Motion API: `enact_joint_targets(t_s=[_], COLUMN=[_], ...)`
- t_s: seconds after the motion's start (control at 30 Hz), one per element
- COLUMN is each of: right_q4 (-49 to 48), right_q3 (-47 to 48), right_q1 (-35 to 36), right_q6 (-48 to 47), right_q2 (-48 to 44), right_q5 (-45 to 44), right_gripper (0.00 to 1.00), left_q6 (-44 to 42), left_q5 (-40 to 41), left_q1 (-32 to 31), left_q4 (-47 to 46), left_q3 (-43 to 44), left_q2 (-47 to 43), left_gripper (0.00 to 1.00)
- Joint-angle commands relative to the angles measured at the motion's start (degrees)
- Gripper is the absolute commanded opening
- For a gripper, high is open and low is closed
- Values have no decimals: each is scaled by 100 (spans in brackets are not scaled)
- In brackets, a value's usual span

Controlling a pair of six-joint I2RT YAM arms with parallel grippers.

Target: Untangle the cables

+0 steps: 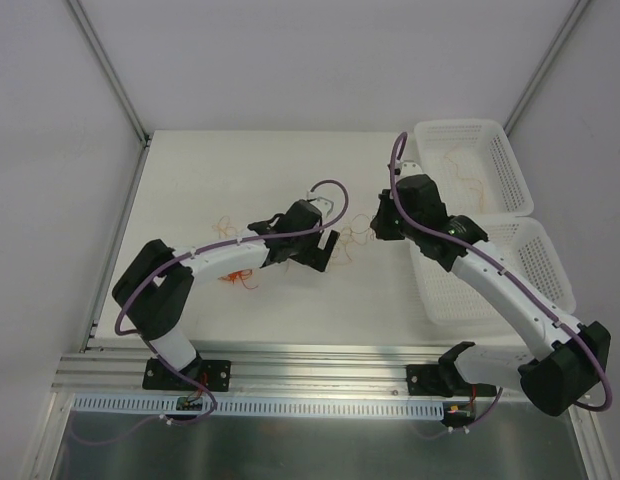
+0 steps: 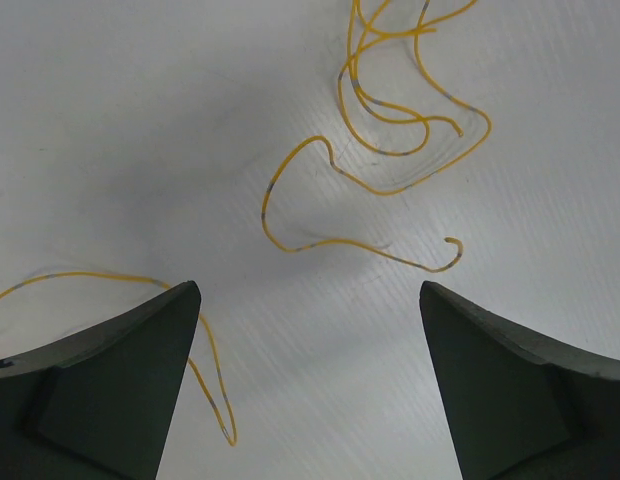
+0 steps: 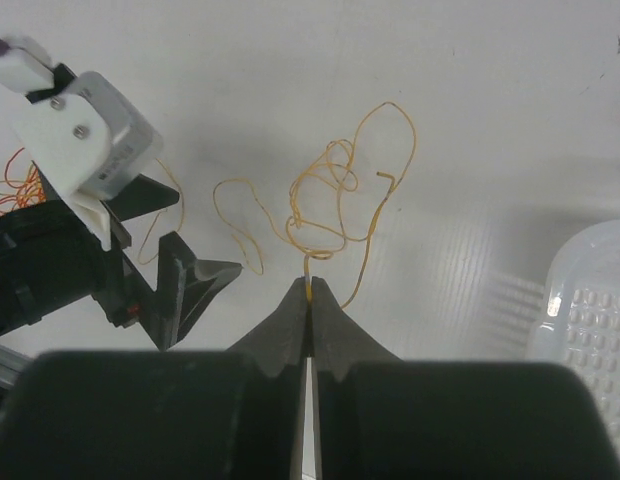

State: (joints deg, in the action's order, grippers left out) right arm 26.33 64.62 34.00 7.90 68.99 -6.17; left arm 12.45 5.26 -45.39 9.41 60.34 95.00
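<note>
Left gripper [image 2: 310, 292] jaws spread wide, holding nothing, above loose yellow cables [image 2: 266, 200] on white table [image 2: 110, 130]. Right gripper [image 3: 309, 288] clamped tight on one cable's end, tangle just beyond fingertips

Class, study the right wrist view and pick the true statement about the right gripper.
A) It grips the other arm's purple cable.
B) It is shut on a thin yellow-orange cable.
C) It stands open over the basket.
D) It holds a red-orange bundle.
B: the right gripper has its fingers pressed together, and a thin yellow-orange cable runs out from between the tips into the curly tangle on the table.
</note>
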Motion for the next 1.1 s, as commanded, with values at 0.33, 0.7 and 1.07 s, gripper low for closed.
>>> enact_joint_targets(t_s=[0.33,0.7,1.07], right_q4=[-224,-224,179], right_q3=[-362,-485,-573], right_q1=[-51,-51,-279], right_q6=[221,229,-95], right_q2=[-272,-307,-579], right_q5=[231,301,-147], right_gripper=[1,1,1], left_q6=[575,425,802], left_q5=[-306,-666,-517], left_q1=[443,566,1452], left_q4=[-299,-457,-344], left_q3=[540,901,112], left_q2=[563,1099,-137], left_gripper=[76,47,0])
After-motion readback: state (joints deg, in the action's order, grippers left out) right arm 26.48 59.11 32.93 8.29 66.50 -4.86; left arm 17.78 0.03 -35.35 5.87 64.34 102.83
